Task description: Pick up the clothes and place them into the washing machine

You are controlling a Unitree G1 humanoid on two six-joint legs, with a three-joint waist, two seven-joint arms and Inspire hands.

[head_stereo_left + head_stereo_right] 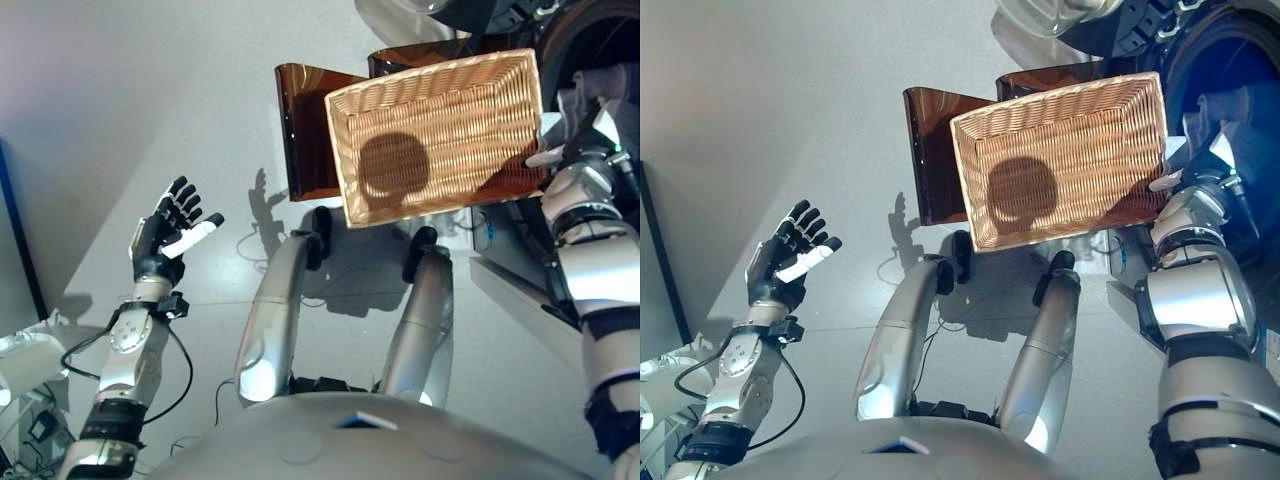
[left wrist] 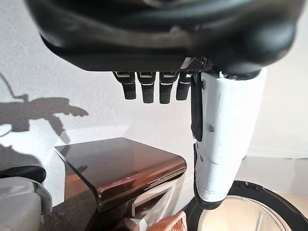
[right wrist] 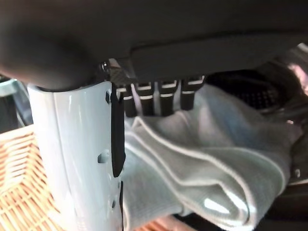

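Note:
A white cloth lies at the mouth of the washing machine's dark drum, which sits at the upper right. My right hand is at that opening; its fingers stand straight against the cloth and the white-covered thumb sticks out beside it. The cloth shows as a pale bundle just past the hand. The wicker basket beside that hand holds nothing. My left hand hangs raised at the left, open and empty, far from the basket.
The basket rests on a glossy brown stand in front of the machine. The machine's round glass door hangs open at the top. A dark panel edge runs along the left side over the grey floor.

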